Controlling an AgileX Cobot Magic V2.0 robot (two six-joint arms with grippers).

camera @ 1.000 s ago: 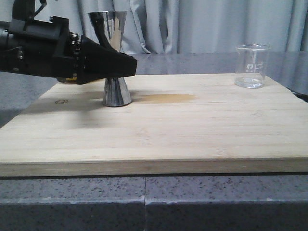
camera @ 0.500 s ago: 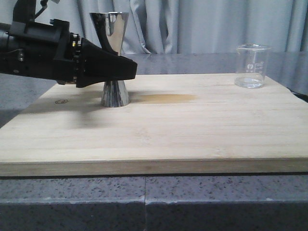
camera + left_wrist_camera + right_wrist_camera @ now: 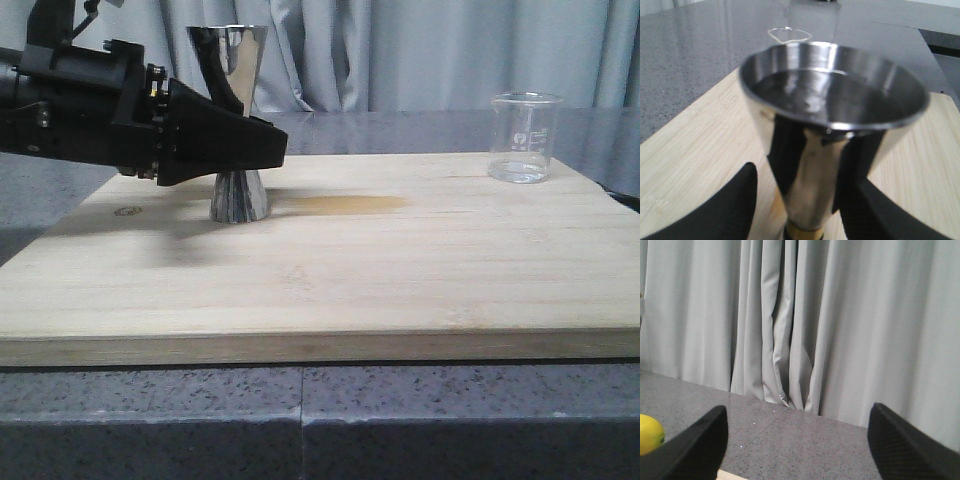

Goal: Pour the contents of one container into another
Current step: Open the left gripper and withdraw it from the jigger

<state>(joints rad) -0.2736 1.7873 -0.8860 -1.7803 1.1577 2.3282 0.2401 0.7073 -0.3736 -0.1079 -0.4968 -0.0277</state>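
My left end effector (image 3: 262, 148) has its matte black fingers (image 3: 735, 200) on either side of the jigger's (image 3: 238, 195) narrow gold-banded waist; whether they press on it I cannot tell, since the contact is cut off at the edge of my wrist view. The jigger is polished steel, hourglass-shaped, mirror-bright, and stands upright on the pale bamboo board (image 3: 380, 270) near its left rear part (its wide cup holds dark reflections, so I cannot say what is in it). The beaker (image 3: 522, 137) is clear glass with a pouring lip and white marks, and stands well apart at the board's right rear corner. A brownish smear (image 3: 345, 205) stains the wood beside the jigger. The board lies on a speckled grey stone counter (image 3: 300, 420); grey pleated curtains (image 3: 420, 50) hang behind. My right end effector (image 3: 795, 440) is spread wide, holding nothing, near a yellow lemon (image 3: 650, 434).
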